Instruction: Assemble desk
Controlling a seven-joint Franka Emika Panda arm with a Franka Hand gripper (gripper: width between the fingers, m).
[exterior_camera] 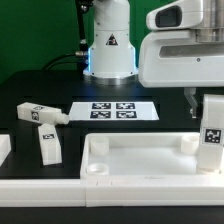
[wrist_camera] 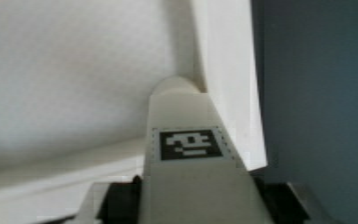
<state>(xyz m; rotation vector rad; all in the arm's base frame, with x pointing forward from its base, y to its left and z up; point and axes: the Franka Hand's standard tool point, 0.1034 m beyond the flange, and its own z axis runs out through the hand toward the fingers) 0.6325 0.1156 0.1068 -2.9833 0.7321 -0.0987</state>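
The held leg (exterior_camera: 212, 130) stands upright in the tool (exterior_camera: 208, 98). The tool is closed on its top end. In the wrist view the tool (wrist_camera: 188, 198) has one finger on each side of the held leg (wrist_camera: 188, 140), and the black-and-white tag on the leg faces the camera. The low end of this leg is down at a corner of the desk plate (exterior_camera: 140, 162), the big flat white part with a raised rim. That corner is right under the tool, on the exterior view's right. I cannot tell if the leg is in the corner hole or only just over it. In the wrist view the tip of the leg points at the rim of the desk plate (wrist_camera: 229, 60), with the dark tabletop (wrist_camera: 322, 110) just past the rim. The rest of the desk plate runs from under the tool toward the exterior view's left, and round holes show in its other corners. Two more legs lie well apart from the tool, past the far end of the desk plate, on the exterior view's left. The back leg (exterior_camera: 40, 113) lies on its side, and the front leg (exterior_camera: 48, 146) lies near it. They touch. The marker board (exterior_camera: 112, 110) lies flat on the tabletop (exterior_camera: 30, 85) behind the desk plate. A white rail (exterior_camera: 40, 190) lies along the front edge of the desk plate.
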